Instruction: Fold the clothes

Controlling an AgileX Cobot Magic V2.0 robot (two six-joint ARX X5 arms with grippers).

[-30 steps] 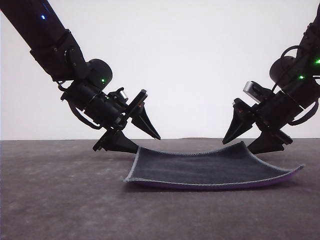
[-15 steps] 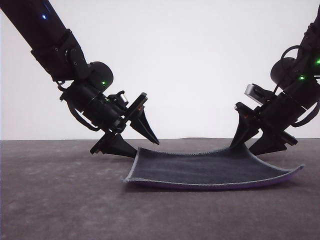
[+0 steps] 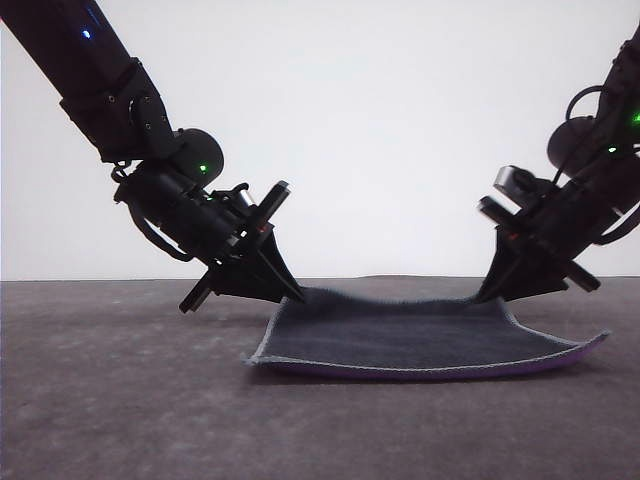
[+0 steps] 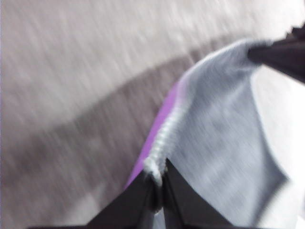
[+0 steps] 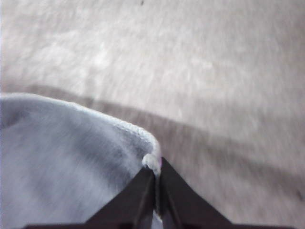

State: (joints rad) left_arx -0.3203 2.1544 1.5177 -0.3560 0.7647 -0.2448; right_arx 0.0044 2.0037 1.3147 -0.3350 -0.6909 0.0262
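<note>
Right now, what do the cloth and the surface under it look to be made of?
The cloth looks like soft, matte woven or fleecy fabric: charcoal on top, purple beneath, light stitched edging, and it sags. The table surface looks like matte grey felt or mat, faintly mottled; I can't tell which.

The cloth (image 3: 400, 335) is a small square, charcoal grey side up, with light grey stitched edging and a purple underside (a thin strip shows along its near edge). Its two far corners are lifted, one pinched in the left gripper (image 3: 295, 293), the other in the right gripper (image 3: 490, 293). Between them it sags, its near edge lying on the table well in front of both.
</note>
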